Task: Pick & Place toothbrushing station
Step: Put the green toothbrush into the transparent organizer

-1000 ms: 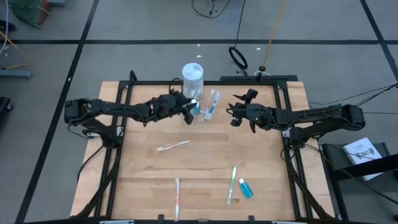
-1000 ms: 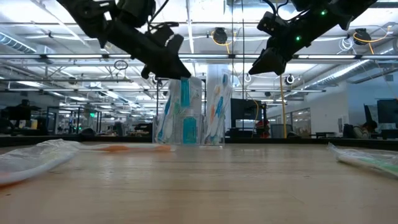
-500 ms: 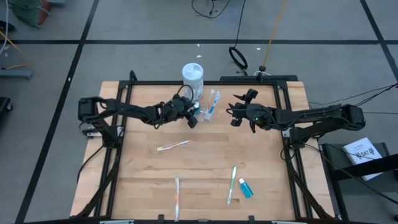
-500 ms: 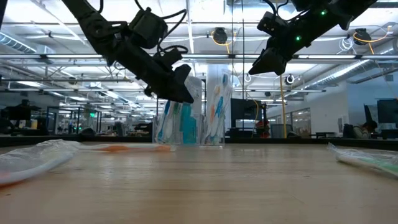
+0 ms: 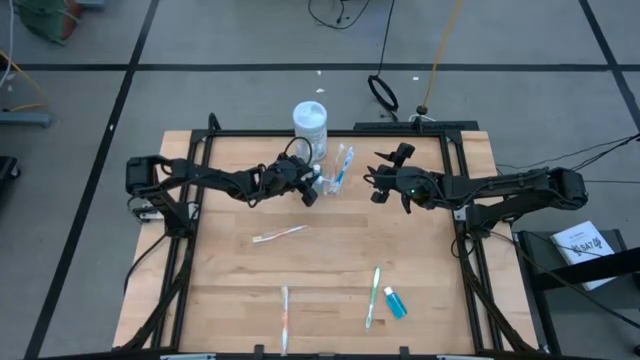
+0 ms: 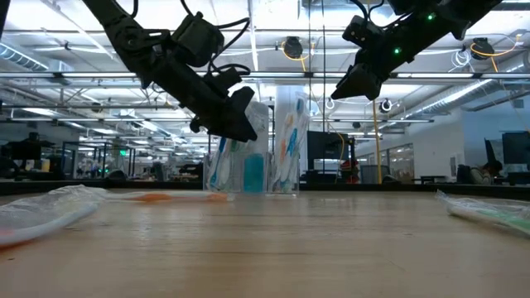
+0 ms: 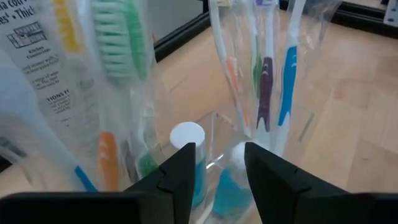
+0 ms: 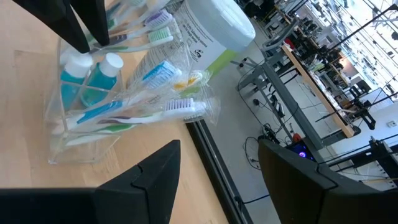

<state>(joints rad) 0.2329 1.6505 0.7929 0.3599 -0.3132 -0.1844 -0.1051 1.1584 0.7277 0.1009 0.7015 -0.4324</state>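
Two arms meet at the table's far edge on my screens. My left gripper (image 5: 312,185) hangs just above the toothbrushing station (image 5: 333,172), fingers (image 7: 180,174) parted with nothing between them, two white-capped blue bottles (image 7: 187,140) showing right below. The clear station stands upright near the table's far edge, beside the white jar (image 5: 310,125), packed with wrapped toothbrushes (image 8: 146,99). My right gripper (image 5: 378,187) waits off the station's other side, fingers spread wide and empty.

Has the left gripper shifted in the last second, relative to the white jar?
Yes. In the high view the left gripper has moved away from the white jar, toward the table's near edge, beside the clear toothbrush holder.
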